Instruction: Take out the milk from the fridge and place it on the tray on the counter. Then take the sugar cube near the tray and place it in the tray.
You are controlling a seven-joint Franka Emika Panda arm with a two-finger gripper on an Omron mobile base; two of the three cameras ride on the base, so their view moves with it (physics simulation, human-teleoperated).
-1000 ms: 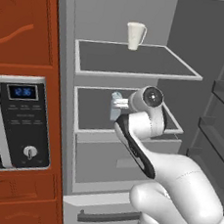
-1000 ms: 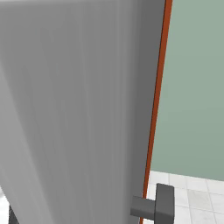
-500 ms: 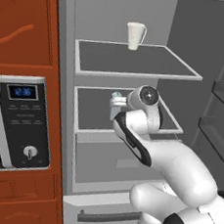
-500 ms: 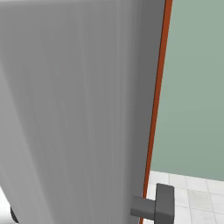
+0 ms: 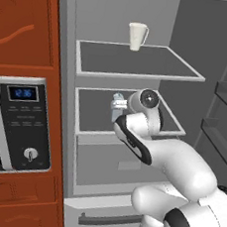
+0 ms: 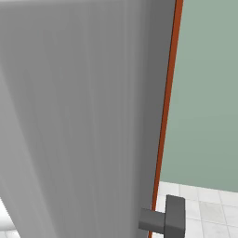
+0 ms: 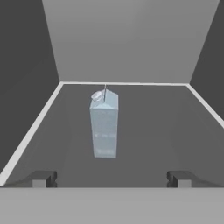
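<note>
The milk [image 7: 104,124], a pale blue-grey carton with a gabled top, stands upright on the dark middle shelf of the open grey fridge [image 5: 195,30]. In the hand view my gripper [image 7: 111,179] is open, its two fingertips [image 7: 41,179] spread wide and short of the carton, which is centred between them with nothing held. From the left base view the milk [image 5: 117,105] peeks out just left of my wrist, which reaches in over that shelf. The tray, the counter and the sugar cube are out of view.
A white mug [image 5: 137,36] stands on the fridge's upper shelf. A pale grey drawer [image 5: 110,162] lies below the middle shelf. A black-fronted microwave [image 5: 15,119] sits in red-brown cabinets to the left. The grey fridge door [image 6: 69,116] stands close on the right.
The arm has stretched a little deeper into the fridge toward the milk. The jaws have stayed wide open, and the carton has not moved.
</note>
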